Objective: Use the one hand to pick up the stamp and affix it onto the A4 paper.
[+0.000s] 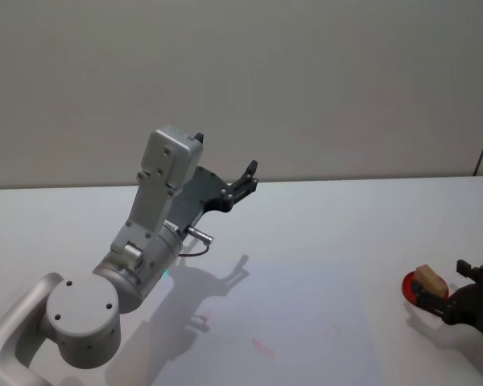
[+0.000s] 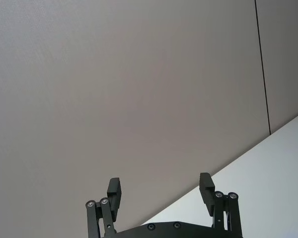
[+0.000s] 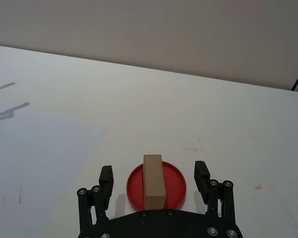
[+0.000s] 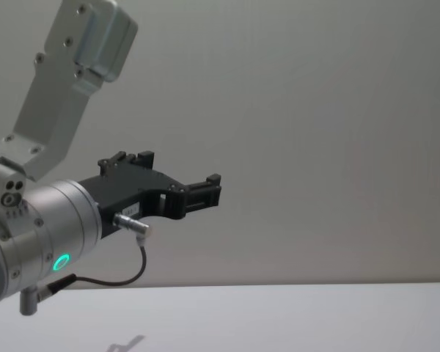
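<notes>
The stamp (image 3: pixel 154 181), a light-brown wooden block, stands on a round red ink pad (image 3: pixel 176 184) at the table's right edge. My right gripper (image 3: pixel 154 169), the black hand, is open, with one finger on each side of the stamp and not touching it. In the head view the stamp (image 1: pixel 431 279) sits on the pad (image 1: pixel 410 289) just ahead of the right gripper (image 1: pixel 447 286). The A4 paper (image 3: pixel 39 158) lies flat on the table to the stamp's left, with faint red marks on it. My left gripper (image 1: pixel 249 178) is raised high above the table on the silver arm, open and empty.
The white table (image 1: pixel 346 225) runs back to a plain grey wall. The left arm's silver elbow and base (image 1: pixel 84 314) take up the near left corner. In the chest view the left gripper (image 4: pixel 213 187) hangs in the air against the wall.
</notes>
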{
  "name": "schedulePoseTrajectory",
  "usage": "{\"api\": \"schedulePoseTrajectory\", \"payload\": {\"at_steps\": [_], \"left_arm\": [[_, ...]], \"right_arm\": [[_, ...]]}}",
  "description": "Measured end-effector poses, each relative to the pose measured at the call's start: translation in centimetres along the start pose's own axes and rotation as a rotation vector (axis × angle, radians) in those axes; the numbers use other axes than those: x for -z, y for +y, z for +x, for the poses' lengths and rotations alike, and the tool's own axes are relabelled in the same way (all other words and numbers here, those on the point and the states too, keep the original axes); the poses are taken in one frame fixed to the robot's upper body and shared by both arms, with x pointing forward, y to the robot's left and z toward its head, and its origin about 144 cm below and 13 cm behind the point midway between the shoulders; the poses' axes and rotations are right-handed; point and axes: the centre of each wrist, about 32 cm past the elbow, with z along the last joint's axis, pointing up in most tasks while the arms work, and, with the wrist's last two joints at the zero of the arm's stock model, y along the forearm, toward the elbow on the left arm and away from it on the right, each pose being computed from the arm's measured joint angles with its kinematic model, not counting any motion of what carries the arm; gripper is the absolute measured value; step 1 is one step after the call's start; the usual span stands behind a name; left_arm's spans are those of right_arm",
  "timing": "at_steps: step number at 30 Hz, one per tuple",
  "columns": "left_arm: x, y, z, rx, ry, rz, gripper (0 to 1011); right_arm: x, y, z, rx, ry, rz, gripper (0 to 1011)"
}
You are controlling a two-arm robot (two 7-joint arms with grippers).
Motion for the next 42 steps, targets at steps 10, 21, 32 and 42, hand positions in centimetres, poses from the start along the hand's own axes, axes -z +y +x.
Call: {"api": "schedulePoseTrajectory", "payload": {"at_steps": [10, 21, 32, 42], "left_arm": [[0.0, 0.0, 0.0, 0.0, 0.0, 0.0, 1001], [0.0, 0.0, 0.0, 0.0, 0.0, 0.0, 1001], [0.0, 0.0, 0.0, 0.0, 0.0, 0.0, 1001], [0.0, 0.0, 0.0, 0.0, 0.0, 0.0, 1001]], "right_arm": [[0.4, 0.4, -0.2, -0.003, -0.002, -0.004, 1001], [0.7, 1.0, -0.4, -0.008, -0.009, -0.005, 1001], [1.1, 1.7, -0.5, -0.011, -0.02, -0.01, 1001], [1.4, 2.1, -0.5, -0.009, -0.029, -0.012, 793]]}}
